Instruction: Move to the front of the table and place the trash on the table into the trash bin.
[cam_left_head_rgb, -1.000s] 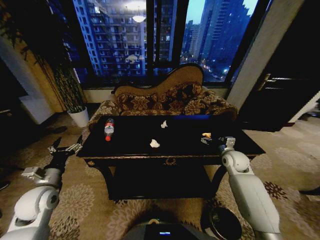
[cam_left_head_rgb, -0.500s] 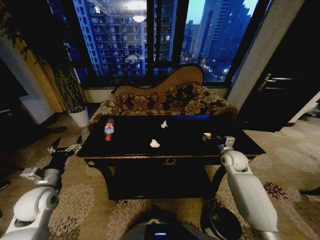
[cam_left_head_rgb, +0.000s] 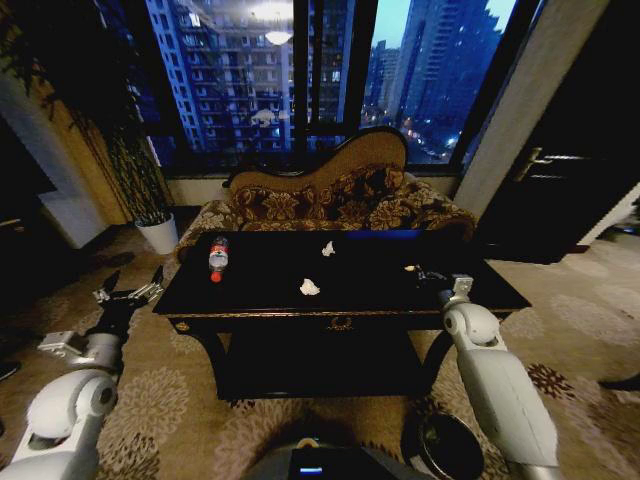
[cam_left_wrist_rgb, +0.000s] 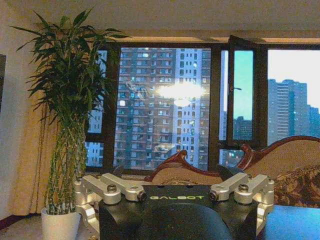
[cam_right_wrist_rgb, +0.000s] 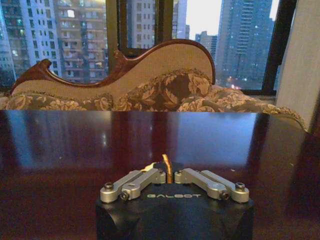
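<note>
Trash bin (cam_left_head_rgb: 449, 446): on the carpet at the robot's right, in front of the table's right end, beside the right arm.
Left gripper (cam_left_head_rgb: 128, 296): fingers spread wide, holding nothing, hanging off the left end of the table (cam_left_head_rgb: 340, 312), just outside its front-left corner.
Right gripper (cam_left_head_rgb: 425, 274): over the tabletop near its front-right corner; in the right wrist view the fingers are drawn together on a small pale scrap whose nature I cannot tell.
Near paper wad (cam_left_head_rgb: 309, 287): mid-tabletop, close to the front edge, well apart from both grippers.
Far paper wad (cam_left_head_rgb: 328, 248): toward the back edge, about centre.
Bottle (cam_left_head_rgb: 218, 257): lying near the back-left corner, red cap toward the front.
Sofa (cam_left_head_rgb: 330, 200): behind the table's back edge.
Risk: the scrap looks barely pinched, so it could slip before reaching the bin. The low bin sits hard against the right arm, so a swing down may knock it. The lying bottle would likely roll if nudged.
</note>
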